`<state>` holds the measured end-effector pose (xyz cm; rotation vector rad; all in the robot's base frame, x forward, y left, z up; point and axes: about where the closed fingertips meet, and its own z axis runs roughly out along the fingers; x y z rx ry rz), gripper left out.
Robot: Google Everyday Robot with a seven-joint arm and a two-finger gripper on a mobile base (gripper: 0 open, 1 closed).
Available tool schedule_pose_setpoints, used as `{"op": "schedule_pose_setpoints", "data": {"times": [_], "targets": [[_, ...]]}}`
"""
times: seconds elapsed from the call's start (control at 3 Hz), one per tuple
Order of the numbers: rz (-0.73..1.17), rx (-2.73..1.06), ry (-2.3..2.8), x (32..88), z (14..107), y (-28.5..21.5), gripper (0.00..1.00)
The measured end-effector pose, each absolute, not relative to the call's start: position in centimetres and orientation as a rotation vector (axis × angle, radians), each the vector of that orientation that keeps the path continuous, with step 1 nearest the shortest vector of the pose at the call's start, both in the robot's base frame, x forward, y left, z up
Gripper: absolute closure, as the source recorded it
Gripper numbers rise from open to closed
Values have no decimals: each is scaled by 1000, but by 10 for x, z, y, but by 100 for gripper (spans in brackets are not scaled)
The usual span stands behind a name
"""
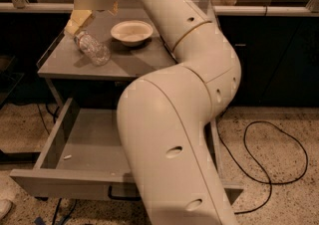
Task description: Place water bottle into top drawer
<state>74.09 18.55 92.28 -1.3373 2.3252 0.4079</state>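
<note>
Gripper (77, 21) just above water bottle (92, 49) on tabletop (130, 62); top drawer (70, 184) open

Warm, yellowish light falls from overhead, and the scene is moderately lit rather than bright. The arm (169, 134) catches most of it: its pale shell glows along the upper curves and shades off underneath. The tool (79, 24), at the upper left just above the worktop (139, 64), sits in the shade of its own wrist. A soft shadow of the arm lies across the worktop beside the white bowl (131, 32). The water bottle (93, 49) carries small glints. The top drawer (60, 183) is evenly lit inside; the cabinets (279, 59) behind are nearly black.
</note>
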Motion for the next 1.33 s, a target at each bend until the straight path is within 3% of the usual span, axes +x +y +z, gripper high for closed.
{"op": "schedule_pose_setpoints", "data": {"times": [1.33], "targets": [[461,-1412,2343,744,893,222,0]]}}
